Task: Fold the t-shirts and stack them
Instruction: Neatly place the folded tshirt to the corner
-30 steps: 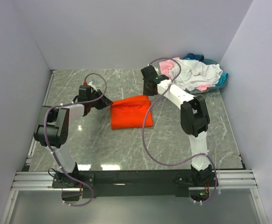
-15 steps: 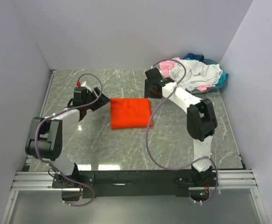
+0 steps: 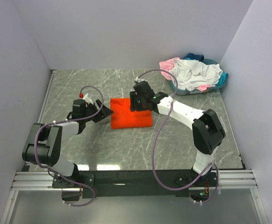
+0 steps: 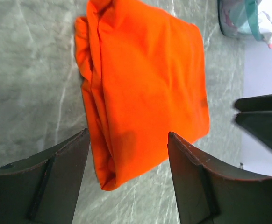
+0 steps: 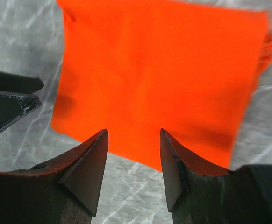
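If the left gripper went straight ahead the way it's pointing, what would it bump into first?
Most likely the orange shirt. The left gripper points at the shirt's folded edge, jaws open, with nothing in between. Its height is hard to judge, so it might skim over the top.

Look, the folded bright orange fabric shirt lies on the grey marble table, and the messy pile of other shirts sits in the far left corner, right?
Not quite. The top external view shows the messy pile of white, pink and teal fabric shirts in the far right corner, not the left. The folded bright orange fabric shirt does lie on the grey marble table.
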### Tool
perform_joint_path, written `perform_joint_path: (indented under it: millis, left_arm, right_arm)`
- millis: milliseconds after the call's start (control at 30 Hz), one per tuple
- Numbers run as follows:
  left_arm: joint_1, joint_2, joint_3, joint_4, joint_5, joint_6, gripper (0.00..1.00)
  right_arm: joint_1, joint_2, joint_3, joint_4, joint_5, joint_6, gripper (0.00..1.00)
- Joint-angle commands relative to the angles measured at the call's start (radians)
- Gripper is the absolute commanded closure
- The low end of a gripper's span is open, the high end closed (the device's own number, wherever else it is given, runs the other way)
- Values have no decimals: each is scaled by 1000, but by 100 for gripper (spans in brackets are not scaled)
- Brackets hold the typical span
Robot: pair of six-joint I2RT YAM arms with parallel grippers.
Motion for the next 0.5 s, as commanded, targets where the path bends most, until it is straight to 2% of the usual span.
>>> perform_joint_path:
  millis: [0,267,467]
  left_arm:
    - [1,21,-18,140,72,-39,27]
    - [1,71,-21,176,89,-60,27]
    - [1,96,-4,154,58,-59,26]
  right_arm:
    - [32,45,12,33,9,25,45]
    - [66,165,15,20,22,56,46]
    - [85,186,-38,20,25,88,47]
